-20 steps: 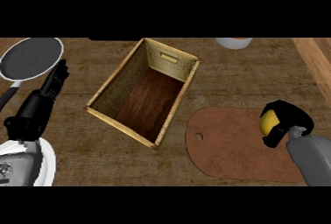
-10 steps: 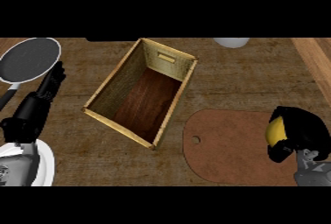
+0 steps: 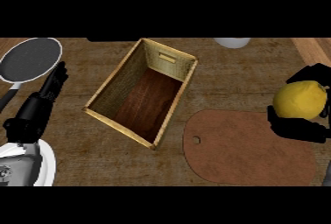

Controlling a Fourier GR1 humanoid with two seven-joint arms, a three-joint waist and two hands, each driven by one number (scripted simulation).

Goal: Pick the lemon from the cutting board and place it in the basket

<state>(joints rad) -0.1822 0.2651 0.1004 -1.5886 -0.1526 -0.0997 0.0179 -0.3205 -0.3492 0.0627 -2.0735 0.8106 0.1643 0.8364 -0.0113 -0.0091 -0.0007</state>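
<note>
- The right hand (image 3: 304, 130) shows at the view's right edge, its black fingers and thumb curled round the lemon (image 3: 298, 100), one part above the fruit and one below it.
- The lemon is yellow and sits in that grasp, with most of its surface in plain sight between the dark fingers.
- In the view, the lemon's lower side overlaps the upper right edge of the cutting board (image 3: 249, 151); whether it touches the board cannot be told.
- The cutting board is a rounded reddish-brown slab with a small hole near its left edge, lying flat on the counter (image 3: 226, 83).
- The basket (image 3: 171, 61) stands just left of the board, set at a slant, with pale woven walls, a dark wooden floor and nothing in it.
- The lemon is well apart from the basket.
- The left hand (image 3: 51, 85) rests at the view's left with fingers straight, holding nothing.
- Its fingertips lie just beside a dark round pan (image 3: 29, 59) in the upper left corner.
- A white vessel (image 3: 231, 42) shows partly at the top edge.
</note>
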